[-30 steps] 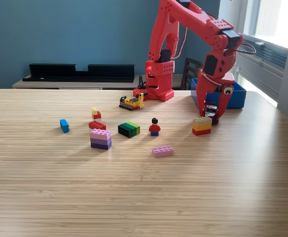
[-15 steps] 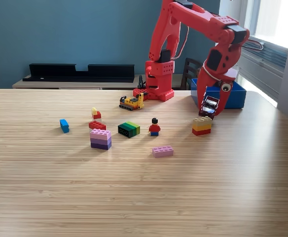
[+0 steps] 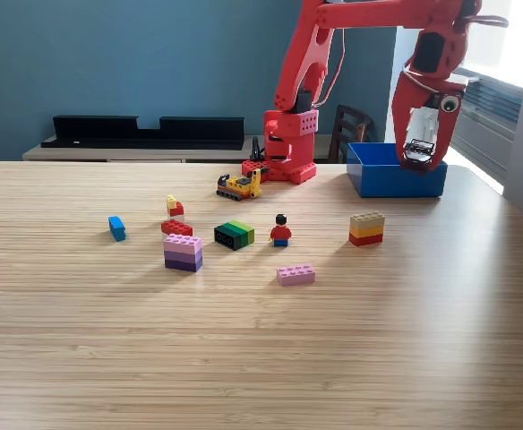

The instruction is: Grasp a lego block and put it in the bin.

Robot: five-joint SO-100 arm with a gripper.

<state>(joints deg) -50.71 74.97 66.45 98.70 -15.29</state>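
A pale wood-grain table (image 3: 244,358) with a smooth, matt finish carries glossy plastic lego pieces, among them a pink brick (image 3: 295,274) at 6 o'clock from a minifigure (image 3: 281,231). The red arm (image 3: 333,54) and blue bin (image 3: 396,170) look like matt plastic.

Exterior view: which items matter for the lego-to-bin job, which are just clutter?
Job:
gripper, carrying a small white-and-dark piece above the bin
bin
tan-yellow-red stack
pink plate
purple stack
green-black block
blue brick

Lying about:
minifigure
yellow toy digger
black shelf
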